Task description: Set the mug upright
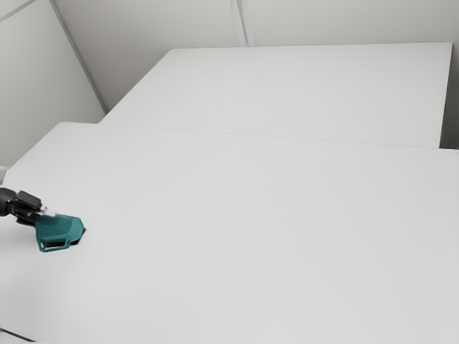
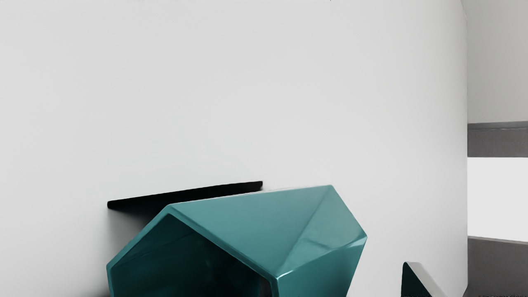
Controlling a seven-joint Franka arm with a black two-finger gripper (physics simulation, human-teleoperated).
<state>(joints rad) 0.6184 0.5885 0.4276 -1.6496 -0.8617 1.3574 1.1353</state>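
In the exterior view my gripper [image 1: 39,211] is at the far left, right against the near-arm side of the teal mug [image 1: 60,231], which lies tipped over on the table. A loop that looks like its handle faces the exterior view's lower edge. The wrist view has the faceted mug [image 2: 264,231] with its dark mouth showing. There, my gripper [image 2: 340,284] stands open: one fingertip [image 2: 416,282] is outside the mug, apart from its wall, and a greyish sliver at the mouth may be the other finger.
The white table [image 1: 251,236] spreads out beyond the mug, with a second white surface [image 1: 287,93] behind it. A thin black strip [image 2: 185,194] lies beside the mug in the wrist view; whether it is a shadow or an object I cannot tell. Pale walls [image 1: 165,29] stand behind.
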